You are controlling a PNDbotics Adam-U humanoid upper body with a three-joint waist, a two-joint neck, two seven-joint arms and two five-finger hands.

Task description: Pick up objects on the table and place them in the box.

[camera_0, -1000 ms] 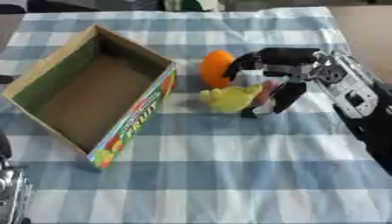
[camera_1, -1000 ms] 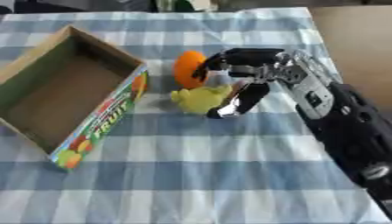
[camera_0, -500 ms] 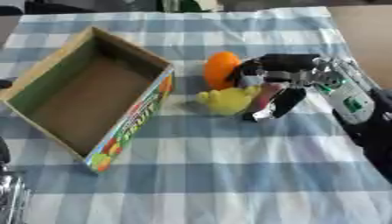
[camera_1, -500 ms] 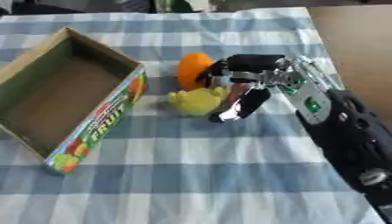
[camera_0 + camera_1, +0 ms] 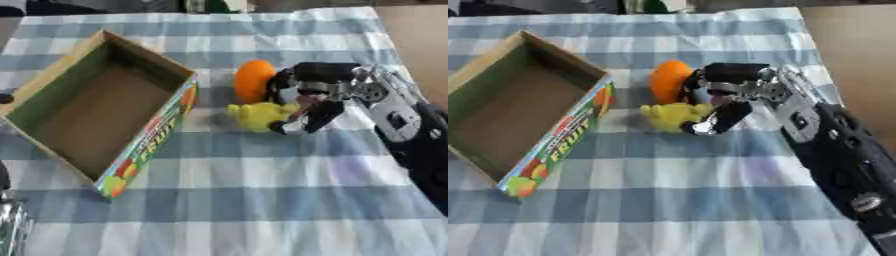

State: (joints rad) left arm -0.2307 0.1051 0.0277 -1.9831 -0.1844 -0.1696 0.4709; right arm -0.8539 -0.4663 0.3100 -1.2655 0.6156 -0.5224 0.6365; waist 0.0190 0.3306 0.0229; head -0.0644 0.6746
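Note:
A yellow soft object [image 5: 257, 115] lies on the checked cloth, with an orange round object [image 5: 253, 80] just behind it. My right hand [image 5: 325, 86] reaches in from the right. Its curled fingers [image 5: 293, 75] sit against the orange object's right side, and its thumb [image 5: 308, 118] presses the yellow object's right side. The open cardboard fruit box [image 5: 146, 145] stands at the left, tilted in the view, with nothing inside it. A bit of my left hand [image 5: 9, 222] shows at the lower left edge.
The blue and white checked cloth [image 5: 262, 200] covers the table. Bare brown tabletop [image 5: 420, 35] shows past the cloth at the upper right. My right forearm [image 5: 842, 155] crosses the right side.
The whole picture has shifted slightly. My right hand stays at the yellow object, with its thumb a little closer against it. Box has not moved, and the orange object has moved slightly right, away from it.

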